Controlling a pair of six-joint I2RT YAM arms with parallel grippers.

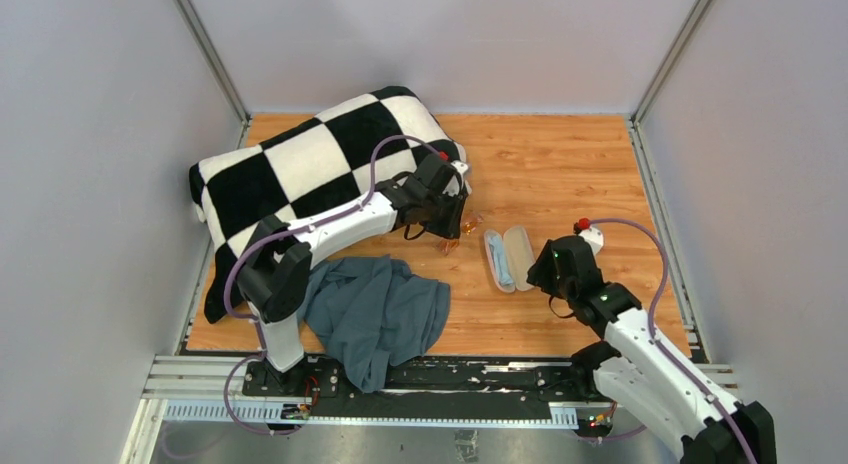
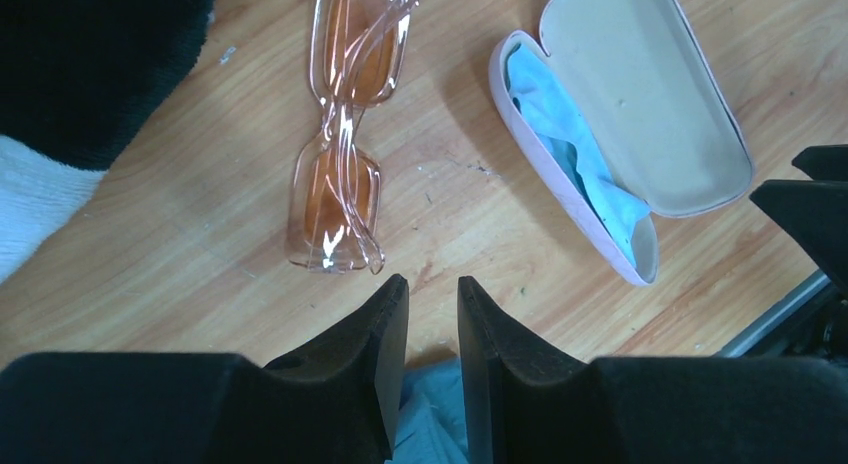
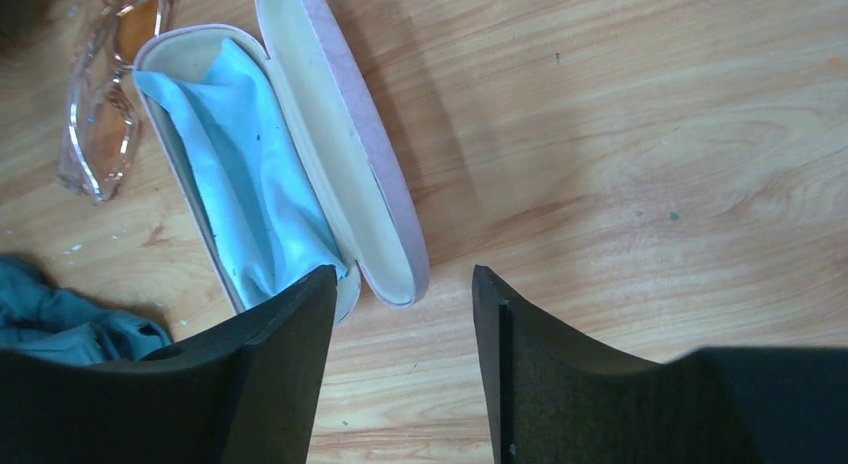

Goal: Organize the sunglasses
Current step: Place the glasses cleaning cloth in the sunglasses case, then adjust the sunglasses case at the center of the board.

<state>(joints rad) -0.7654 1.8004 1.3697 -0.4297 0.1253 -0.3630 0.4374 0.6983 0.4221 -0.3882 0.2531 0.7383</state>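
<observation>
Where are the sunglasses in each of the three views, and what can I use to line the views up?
Top external: the sunglasses lie at centre, just left of the case, partly hidden.
Left wrist: upper middle, left of the case.
Right wrist: top-left corner, cut by the edge.
Shared landmark: the open pink case holding a blue cloth, seen in all three.

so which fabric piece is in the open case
The small light-blue cloth, inside the pink case; the checkered blanket and grey-blue garment lie outside it.
</observation>
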